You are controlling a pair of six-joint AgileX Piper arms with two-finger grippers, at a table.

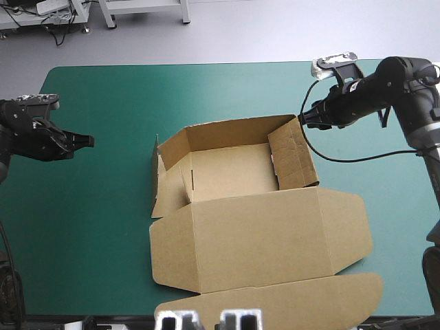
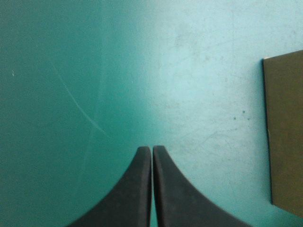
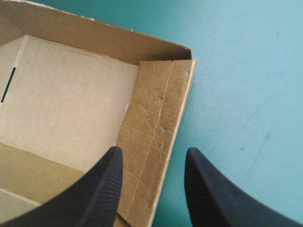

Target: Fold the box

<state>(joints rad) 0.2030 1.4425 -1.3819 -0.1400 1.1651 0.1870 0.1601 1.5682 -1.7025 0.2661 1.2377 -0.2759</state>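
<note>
The brown box (image 1: pixel 234 172) sits mid-table as an open tray with raised walls, and its lid (image 1: pixel 261 237) lies flat toward the near edge. My right gripper (image 1: pixel 302 119) hovers at the tray's far right corner, open. In the right wrist view the right gripper (image 3: pixel 152 156) straddles the top edge of the creased right side wall (image 3: pixel 151 137), one finger over the tray, the other over the cover. My left gripper (image 1: pixel 89 141) is shut, well left of the box above bare cover. In the left wrist view the left gripper (image 2: pixel 152 150) points across the cover, with an edge of the box (image 2: pixel 284 132) off to one side.
The teal-green cover (image 1: pixel 89 227) is bare left of the box. The lid's front flap (image 1: pixel 275 302) reaches nearly to the table's near edge. The box's left side wall (image 1: pixel 161 175) stands loosely, leaning outward.
</note>
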